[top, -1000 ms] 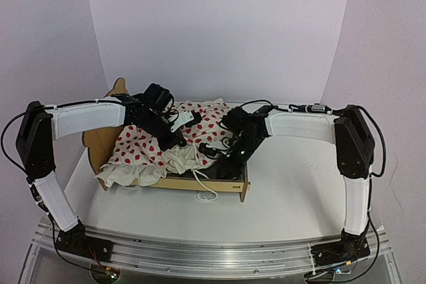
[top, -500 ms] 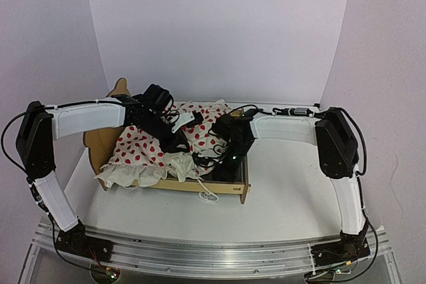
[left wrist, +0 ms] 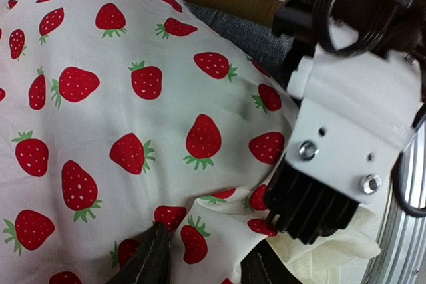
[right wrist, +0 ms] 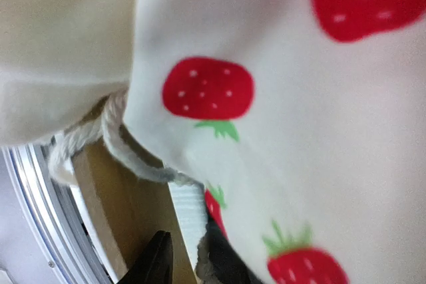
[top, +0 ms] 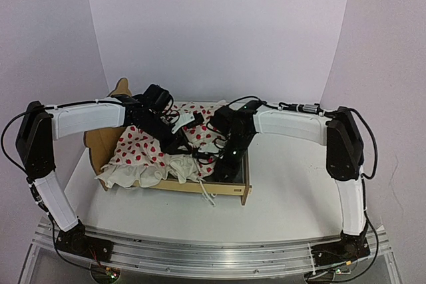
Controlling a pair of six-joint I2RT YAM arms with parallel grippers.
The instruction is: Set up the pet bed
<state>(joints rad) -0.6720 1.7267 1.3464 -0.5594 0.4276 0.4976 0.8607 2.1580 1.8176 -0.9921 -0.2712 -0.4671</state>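
Evenly, I needed to spread the white strawberry-print cloth blanket [top: 136, 147] over the light plywood pet bed [top: 226, 189]; left gripper [left wrist: 200, 264] was open around it, right gripper [right wrist: 183, 261] jaws untellable.

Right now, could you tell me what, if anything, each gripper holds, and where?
The left gripper is open around a fold of the strawberry blanket. The right gripper sits at its edge; a grip cannot be told.

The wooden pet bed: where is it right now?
In the top view, the pet bed sits on the table, left of centre, its headboard at the left end. The strawberry blanket lies bunched inside it.
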